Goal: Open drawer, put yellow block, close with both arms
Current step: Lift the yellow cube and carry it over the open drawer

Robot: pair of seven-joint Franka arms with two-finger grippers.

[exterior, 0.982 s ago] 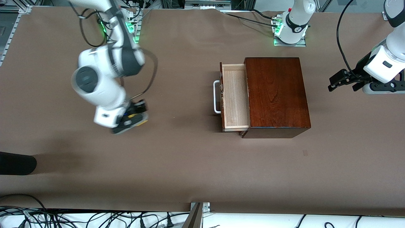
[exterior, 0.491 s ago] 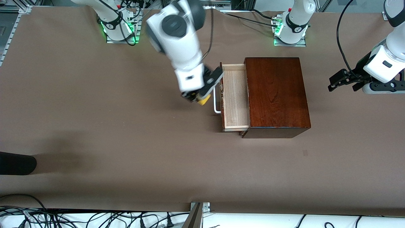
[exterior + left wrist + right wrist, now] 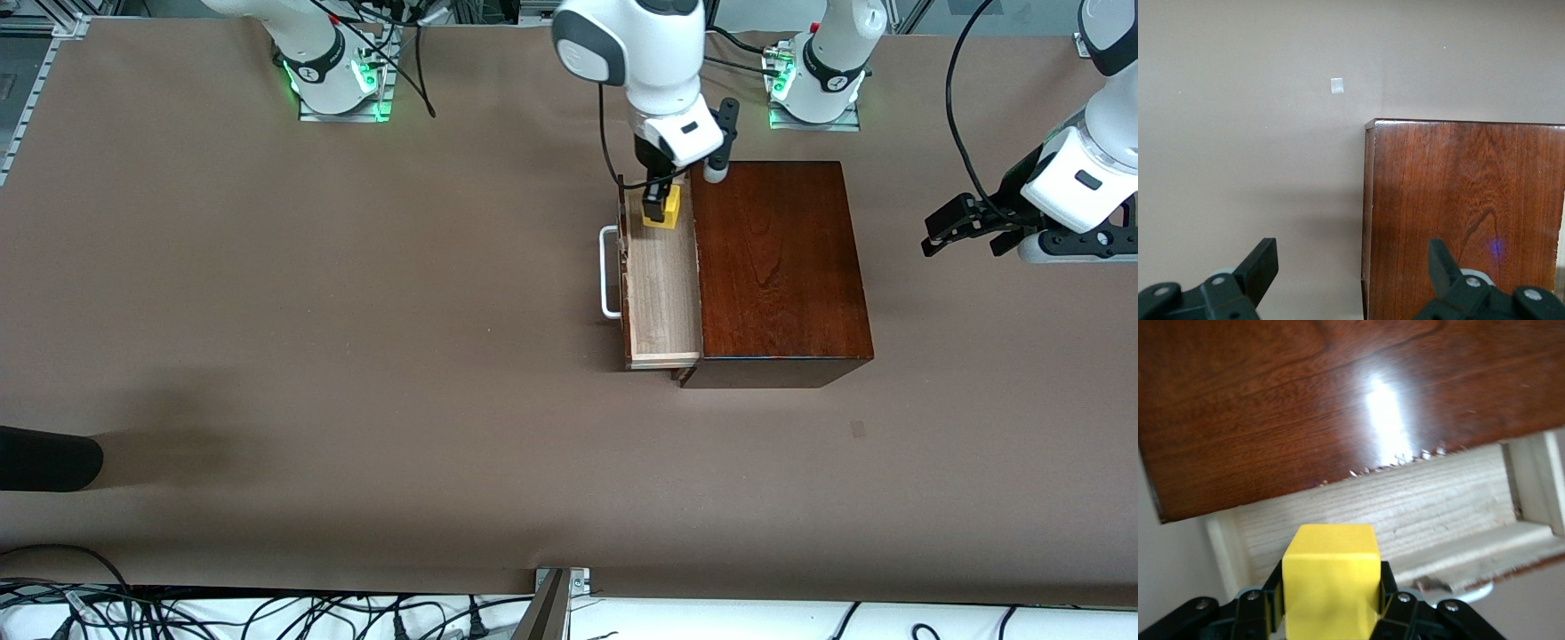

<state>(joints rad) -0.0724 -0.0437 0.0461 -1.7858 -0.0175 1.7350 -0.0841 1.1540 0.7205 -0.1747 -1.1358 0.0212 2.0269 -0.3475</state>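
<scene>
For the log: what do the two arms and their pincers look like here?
Both are white jointed robot arms with dark grey joint sections. The right arm ends in a black two-finger pincer, with a black cable looping beside its wrist. The left arm carries a matching black pincer and a black cable arcing above it. Green lights glow at both bases.

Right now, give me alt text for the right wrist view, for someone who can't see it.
The right gripper holds the yellow block over the open drawer, whose pale wood floor shows bare below it. The glossy mahogany box fills the upper part of the view.
</scene>
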